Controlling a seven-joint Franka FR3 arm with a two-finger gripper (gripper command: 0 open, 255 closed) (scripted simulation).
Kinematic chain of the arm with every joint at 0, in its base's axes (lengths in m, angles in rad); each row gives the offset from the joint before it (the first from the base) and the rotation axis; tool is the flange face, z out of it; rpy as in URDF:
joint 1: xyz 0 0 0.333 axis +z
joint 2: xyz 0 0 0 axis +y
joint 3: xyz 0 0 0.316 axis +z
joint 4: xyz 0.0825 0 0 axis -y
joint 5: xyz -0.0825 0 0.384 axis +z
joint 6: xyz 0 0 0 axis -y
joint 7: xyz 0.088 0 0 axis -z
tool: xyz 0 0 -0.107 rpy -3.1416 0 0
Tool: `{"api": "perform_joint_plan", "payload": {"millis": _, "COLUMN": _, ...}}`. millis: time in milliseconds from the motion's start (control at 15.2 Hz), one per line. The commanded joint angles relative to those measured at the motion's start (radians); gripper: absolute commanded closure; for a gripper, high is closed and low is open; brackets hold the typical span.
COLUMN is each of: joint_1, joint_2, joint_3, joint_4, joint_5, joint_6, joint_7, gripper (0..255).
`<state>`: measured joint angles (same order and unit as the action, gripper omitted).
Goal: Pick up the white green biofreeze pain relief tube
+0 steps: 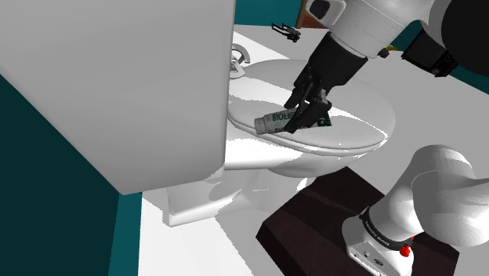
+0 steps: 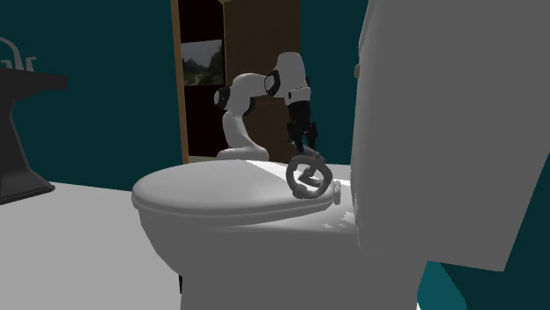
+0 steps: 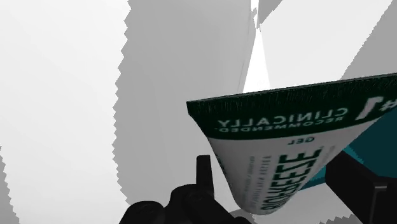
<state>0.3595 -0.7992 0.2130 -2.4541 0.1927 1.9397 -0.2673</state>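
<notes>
Tool (image 1: 307, 118) appears clenched on the white and green tube (image 1: 273, 122), one finger on each side of its body. The tube lies on the closed toilet lid (image 1: 356, 106), near the tank (image 1: 117, 78).

Hazards:
- The grip looks off-centre, toward the dark green crimped end. The longer free end may sag or swing on lifting.
- The soft body may squeeze out from between the fingers.
- The tank wall stands close beside the tube. A sideways move toward it risks a strike.

Open room lies straight above the lid and out toward its front rim
</notes>
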Motion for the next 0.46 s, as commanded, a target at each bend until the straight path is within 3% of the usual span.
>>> {"api": "perform_joint_plan", "payload": {"millis": 0, "joint_1": -0.002, "joint_2": 0.003, "joint_3": -0.005, "joint_4": 0.031, "joint_5": -0.004, "joint_6": -0.029, "joint_7": 0.000, "gripper": 255}}
{"api": "perform_joint_plan", "payload": {"millis": 396, "joint_1": -0.006, "joint_2": 0.014, "joint_3": -0.011, "joint_4": 0.094, "joint_5": -0.012, "joint_6": -0.080, "joint_7": 0.004, "gripper": 255}}
